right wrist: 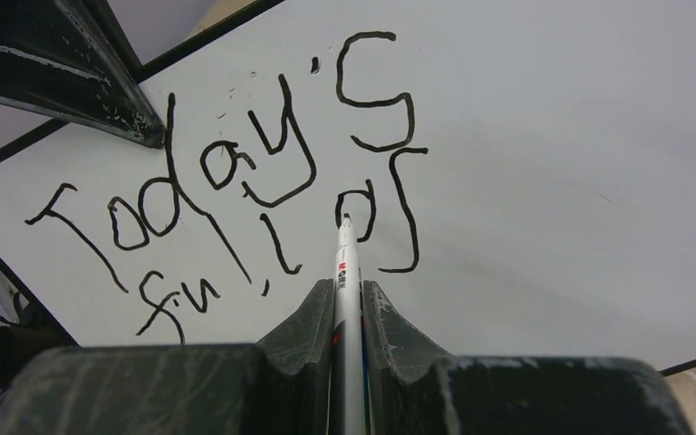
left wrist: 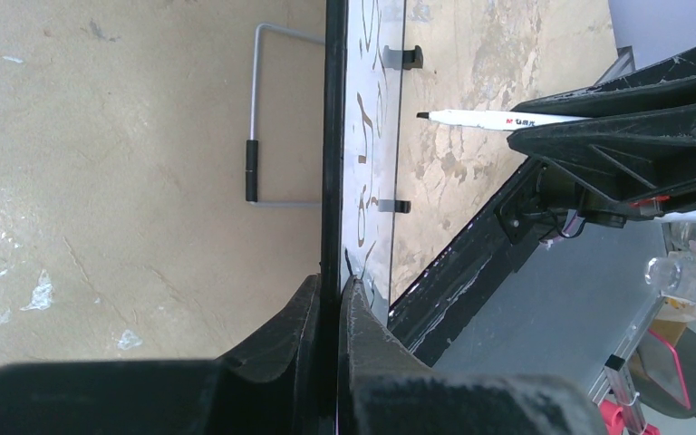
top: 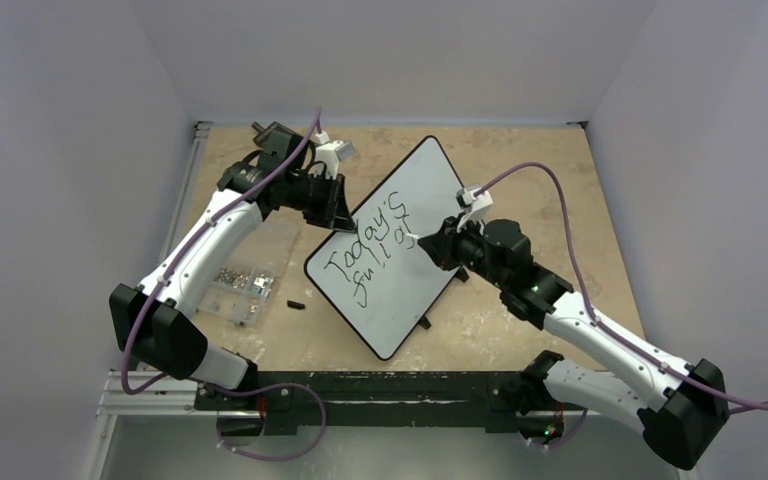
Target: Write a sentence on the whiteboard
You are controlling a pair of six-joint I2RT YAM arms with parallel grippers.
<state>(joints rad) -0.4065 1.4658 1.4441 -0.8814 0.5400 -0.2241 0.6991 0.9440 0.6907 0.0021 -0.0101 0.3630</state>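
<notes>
The whiteboard (top: pixel 415 185) stands tilted on the table's middle. The sentence (top: pixel 372 238) reads "Today's" over "full of" in black strokes. My left gripper (top: pixel 336 214) is shut on the board's upper left rim; in the left wrist view the gripper (left wrist: pixel 331 292) pinches the black rim (left wrist: pixel 333 136) seen edge-on. My right gripper (top: pixel 430 243) is shut on a white marker (right wrist: pixel 346 267), whose tip is at the "o" of the second line (right wrist: pixel 236 172). The marker (left wrist: pixel 489 119) points at the board face; I cannot tell whether it touches.
A clear plastic box of screws (top: pixel 243 285) lies left of the board, with a small black cap (top: pixel 295 303) beside it. A wire stand (left wrist: pixel 254 136) shows behind the board. Grey walls close in the table's left, back and right.
</notes>
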